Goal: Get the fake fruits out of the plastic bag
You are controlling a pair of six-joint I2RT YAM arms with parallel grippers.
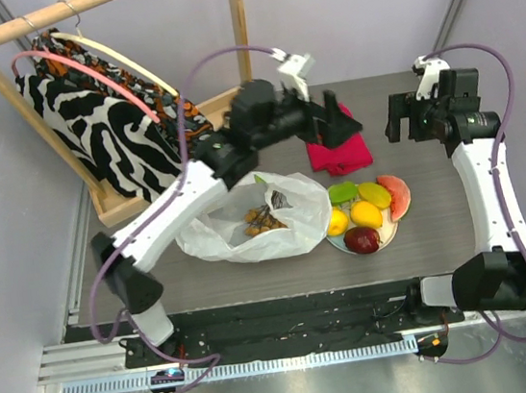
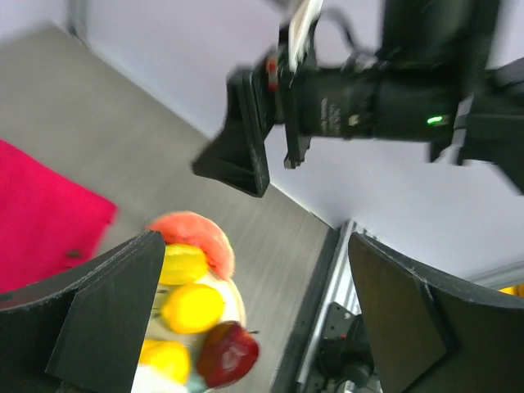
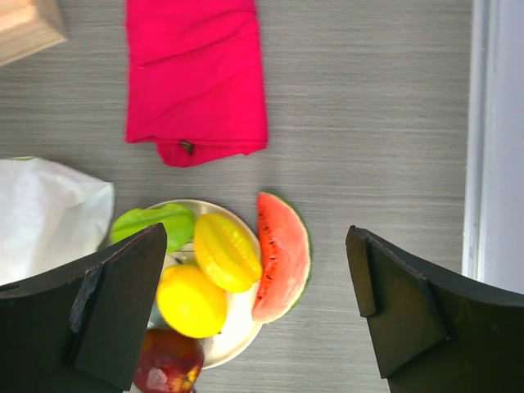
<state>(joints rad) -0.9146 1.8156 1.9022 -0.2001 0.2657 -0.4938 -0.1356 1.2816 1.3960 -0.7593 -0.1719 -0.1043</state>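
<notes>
Left tool [image 1: 338, 121] released, empty, above red cloth [image 1: 354, 153]. Grape-like cluster [image 1: 264, 220] inside plastic bag [image 1: 220, 236] lies near-left of it; right tool [image 1: 401, 125], also released, sits farther off.

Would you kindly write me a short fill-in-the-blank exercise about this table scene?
1. The brown grape cluster lies inside the ____.
2. The apple and lemon rest on a ____.
3. Both the left gripper and right gripper are ____, holding nothing.
Missing words: bag; plate; open.
</notes>
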